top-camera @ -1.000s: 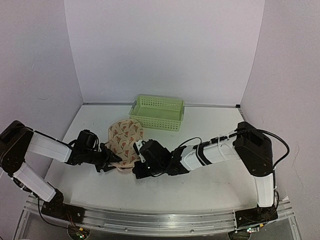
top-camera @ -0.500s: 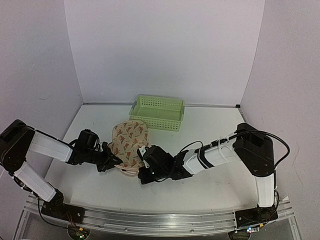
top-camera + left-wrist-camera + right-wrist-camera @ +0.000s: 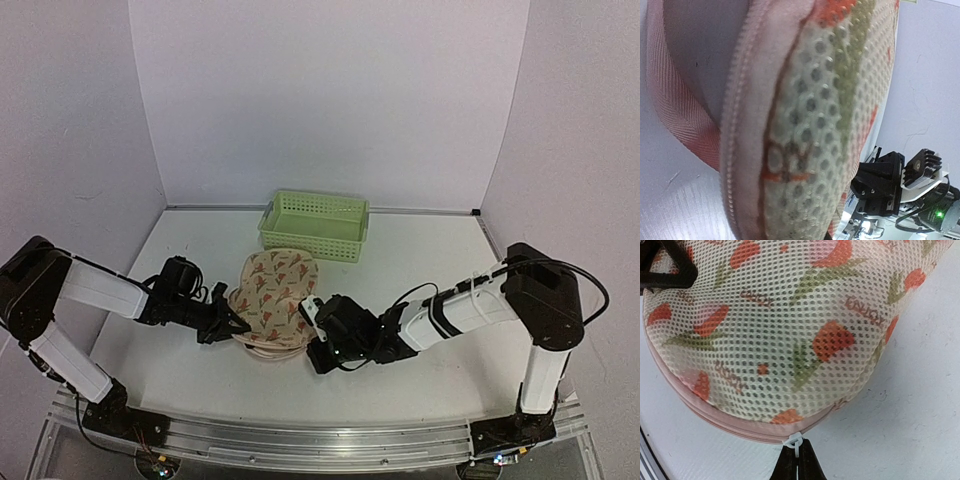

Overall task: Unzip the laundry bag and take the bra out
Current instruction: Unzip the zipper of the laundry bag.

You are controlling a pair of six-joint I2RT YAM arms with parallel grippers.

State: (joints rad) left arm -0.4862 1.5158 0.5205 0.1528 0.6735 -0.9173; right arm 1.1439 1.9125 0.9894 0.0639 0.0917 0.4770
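Pinching zipper pull (image 3: 794,442), right tool (image 3: 798,460) fully closed, wrist-view only; left tool (image 3: 228,322), grip indiscernible.

The laundry bag (image 3: 790,330) is matt mesh cloth with woven tape edging; the basket (image 3: 314,225) is plastic

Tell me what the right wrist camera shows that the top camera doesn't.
Only the right wrist view shows the white zipper pull pinched in the shut right gripper, plus the mesh weave and the printed lettering. Only the top view shows the light-green basket behind the laundry bag, and the bag's whole outline. Both show the laundry bag lying on the white table.
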